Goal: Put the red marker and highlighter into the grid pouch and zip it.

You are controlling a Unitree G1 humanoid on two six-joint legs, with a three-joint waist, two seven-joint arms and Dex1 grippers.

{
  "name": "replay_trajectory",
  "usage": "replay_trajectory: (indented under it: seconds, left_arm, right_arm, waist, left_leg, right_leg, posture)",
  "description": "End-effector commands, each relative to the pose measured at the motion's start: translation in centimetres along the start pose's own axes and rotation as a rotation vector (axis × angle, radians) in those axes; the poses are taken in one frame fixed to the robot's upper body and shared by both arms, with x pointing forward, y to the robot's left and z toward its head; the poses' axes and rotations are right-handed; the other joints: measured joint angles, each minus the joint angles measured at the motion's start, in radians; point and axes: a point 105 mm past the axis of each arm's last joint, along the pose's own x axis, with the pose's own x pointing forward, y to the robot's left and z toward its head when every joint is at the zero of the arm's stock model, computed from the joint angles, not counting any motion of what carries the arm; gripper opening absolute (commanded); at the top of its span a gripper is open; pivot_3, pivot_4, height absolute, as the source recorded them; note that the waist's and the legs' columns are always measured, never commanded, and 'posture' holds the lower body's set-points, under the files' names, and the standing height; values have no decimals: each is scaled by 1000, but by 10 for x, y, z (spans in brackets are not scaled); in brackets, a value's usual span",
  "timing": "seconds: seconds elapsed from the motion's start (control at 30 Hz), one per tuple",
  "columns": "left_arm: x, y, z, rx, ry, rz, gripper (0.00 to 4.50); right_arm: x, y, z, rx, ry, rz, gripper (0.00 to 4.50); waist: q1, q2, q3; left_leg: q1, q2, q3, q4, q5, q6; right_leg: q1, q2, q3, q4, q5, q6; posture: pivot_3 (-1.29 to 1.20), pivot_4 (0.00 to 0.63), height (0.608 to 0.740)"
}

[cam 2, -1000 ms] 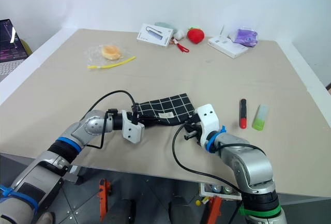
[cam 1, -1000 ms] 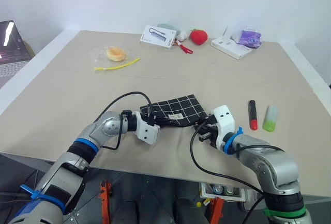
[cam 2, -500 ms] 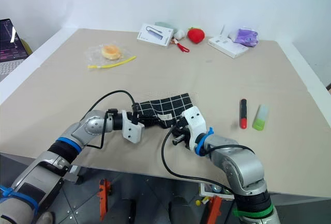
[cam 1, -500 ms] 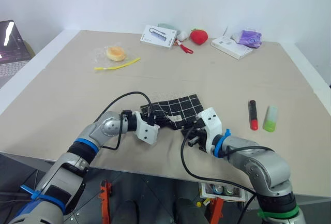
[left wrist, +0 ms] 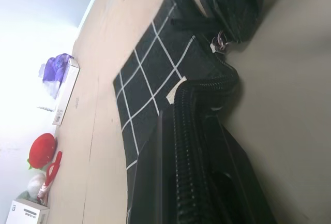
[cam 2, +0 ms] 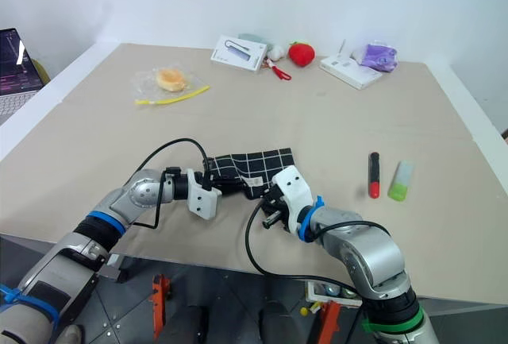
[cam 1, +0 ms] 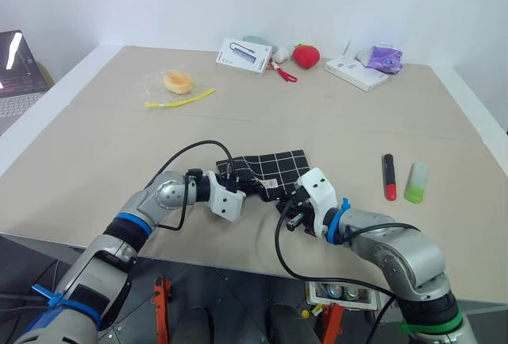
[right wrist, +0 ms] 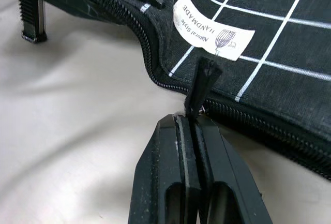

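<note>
The grid pouch [cam 1: 274,169] lies flat near the table's front edge, black with white lines and a small white label [right wrist: 213,27]. My left gripper [cam 1: 246,187] is shut on the pouch's left end, with the zipper edge [left wrist: 187,146] between its fingers. Along the pouch's near edge, my right gripper [right wrist: 190,123] is shut on the black zipper pull cord [right wrist: 202,84]. The red marker [cam 1: 387,175] and the highlighter [cam 1: 413,182] lie side by side on the table to the right of the pouch, apart from both grippers.
Along the far edge sit a white box [cam 1: 244,56], red-handled scissors [cam 1: 282,72], a strawberry toy [cam 1: 305,56], a second white box [cam 1: 355,72] and a purple bundle [cam 1: 382,59]. A bagged bun [cam 1: 178,83] lies far left. A laptop [cam 1: 16,74] stands beyond the left edge.
My right gripper has moved left along the pouch's near edge with the pull cord in it, and the pouch's right end has drawn in leftward. The left gripper has stayed put.
</note>
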Motion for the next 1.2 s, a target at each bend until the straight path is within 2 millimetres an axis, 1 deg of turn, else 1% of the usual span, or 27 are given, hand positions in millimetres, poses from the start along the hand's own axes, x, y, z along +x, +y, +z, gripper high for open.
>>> replay_trajectory:
  seconds: [0.03,0.2,0.3,0.47,0.53,0.6,0.67,0.7,0.73,0.77,0.8,0.83,0.9,0.93,1.0,1.03,1.07,1.2]
  left_arm:
    - [6,-20,3,-36,-12,-55,0]
    - [6,-19,3,-38,-12,-51,0]
    - [7,-18,4,-42,-14,-47,0]
    - [6,-18,4,-43,-13,-47,0]
    - [6,-18,3,-43,-11,-47,0]
    - [5,-18,3,-43,-9,-47,0]
    - [5,-17,3,-45,-8,-45,0]
    - [4,-17,3,-47,-8,-42,0]
    - [4,-16,3,-52,-9,-39,0]
    - [3,-16,3,-63,-11,-34,0]
    - [2,-16,3,-71,-13,-30,0]
    - [1,-15,2,-81,-13,-27,0]
    - [-1,-15,2,-94,-12,-23,0]
    - [-3,-15,2,-102,-13,-20,0]
    - [-5,-13,3,-114,-17,-13,0]
    - [-5,-13,3,-117,-17,-12,0]
    - [-6,-12,3,-119,-17,-13,0]
    - [-6,-10,2,-120,-13,-14,0]
  right_arm:
    - [-2,11,6,-30,-25,43,83]
    - [4,27,17,-33,-67,96,83]
    - [6,31,20,-28,-76,109,83]
    - [5,27,17,-26,-69,97,83]
    - [2,23,16,-28,-68,86,83]
    - [-3,20,19,-23,-91,84,83]
    - [-12,20,28,-28,-149,109,788]
    - [-18,17,34,-10,-194,108,1135]
    - [-27,12,44,7,-255,109,1642]
    - [-38,1,53,28,-318,74,2125]
    - [-47,-7,58,41,-360,49,2587]
    - [-55,-19,63,43,-393,-1,3029]
    - [-69,-57,63,68,-397,-199,4060]
    - [-77,-77,62,81,-388,-307,4471]
    - [-90,-110,54,132,-348,-506,4471]
    - [-94,-121,48,149,-314,-578,4471]
    - [-95,-128,41,168,-283,-623,4471]
    - [-94,-143,17,271,-218,-750,4471]
  waist:
    - [0,0,0]
    - [0,0,0]
    - [0,0,0]
    - [0,0,0]
    - [0,0,0]
    - [0,0,0]
    - [0,0,0]
    - [0,0,0]
    - [0,0,0]
    - [0,-1,1]
    - [0,-1,1]
    - [0,-1,1]
    - [0,-1,1]
    - [0,-1,1]
    - [0,-1,1]
    - [0,-1,1]
    - [0,-1,1]
    - [-1,0,1]
  left_leg:
    - [0,0,0,0,0,0]
    - [0,0,0,0,0,0]
    - [0,0,0,0,0,0]
    - [0,0,0,0,0,0]
    - [0,0,0,0,0,0]
    - [0,0,0,0,0,0]
    - [-1,0,0,0,0,0]
    - [-1,0,0,0,0,0]
    - [-1,0,0,0,-1,0]
    - [-1,0,0,0,-1,1]
    - [-1,0,0,0,-1,1]
    - [-1,0,0,0,-1,1]
    - [-1,0,0,0,-1,1]
    - [-1,0,0,0,-1,1]
    - [-1,0,0,0,-1,1]
    - [-1,0,0,0,-1,1]
    - [-1,0,0,-1,-1,1]
    - [-1,1,0,-2,-1,1]
  right_leg:
    - [0,0,0,0,0,0]
    - [0,0,0,0,0,0]
    - [0,0,0,0,0,0]
    - [0,0,0,0,0,0]
    - [0,0,0,0,0,0]
    - [0,0,0,0,0,0]
    - [-1,0,0,0,0,0]
    - [-1,0,0,0,0,0]
    - [-1,0,0,0,-1,0]
    - [-1,0,0,0,-1,0]
    - [-1,0,0,0,-1,0]
    - [-1,0,0,0,0,0]
    - [-1,0,0,0,0,0]
    - [-1,-1,0,0,0,0]
    - [-1,0,0,0,0,0]
    - [-1,0,0,0,0,-1]
    - [-2,0,0,0,0,-1]
    - [-2,1,0,1,-1,-3]
  posture:
    - [0,150,733]
    - [0,150,733]
    - [0,150,733]
    - [0,150,733]
    - [0,150,733]
    - [0,150,733]
    - [0,150,733]
    - [0,150,733]
    - [0,150,733]
    - [0,150,733]
    - [0,150,733]
    - [0,150,733]
    - [0,150,733]
    - [0,150,733]
    - [0,150,733]
    - [0,150,733]
    - [0,150,733]
    - [0,150,733]
